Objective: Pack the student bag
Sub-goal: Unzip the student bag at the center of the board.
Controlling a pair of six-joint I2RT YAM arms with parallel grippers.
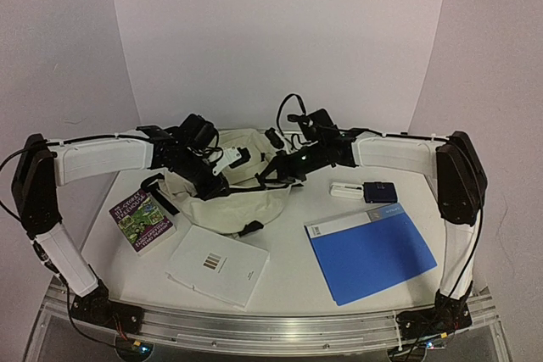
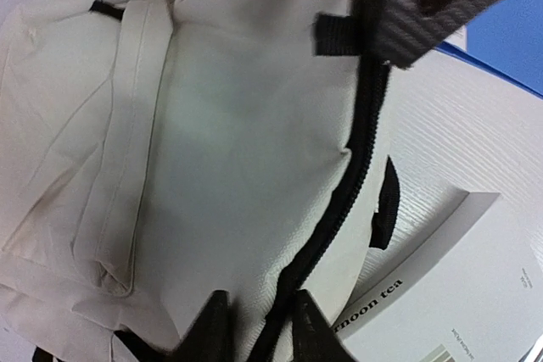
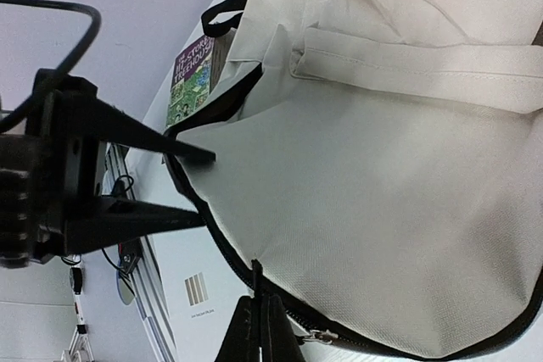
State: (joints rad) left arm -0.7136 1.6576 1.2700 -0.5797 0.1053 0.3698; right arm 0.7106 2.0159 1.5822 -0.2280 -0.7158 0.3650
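White walls box in a white table (image 1: 287,252), and from my station the overhead view puts the student bag (image 1: 222,206) at 12 o'clock on it, its rim raised between the two wrists. Its cream fabric is slumped, and a black zipper (image 2: 365,150) runs along its edge.

My left gripper (image 2: 259,324) sits over the bag's 10 o'clock side. On its wrist camera the two fingers stand a little apart and straddle the zipper line. I cannot tell whether they pinch it or only bracket it.

My right gripper (image 3: 259,328) reaches in from 2 o'clock. It is clenched, tips pressed together right at the zipper edge, with a small metal pull (image 3: 318,336) just beside them. Whether any fabric is caught there I cannot make out.

Around the bag: a purple-and-green book (image 1: 142,220) at 8 o'clock, a white booklet (image 1: 218,264) at 6, a blue folder (image 1: 371,253) at 4, and a small dark-blue box (image 1: 381,192) with a white item (image 1: 345,190) beside it at 3.
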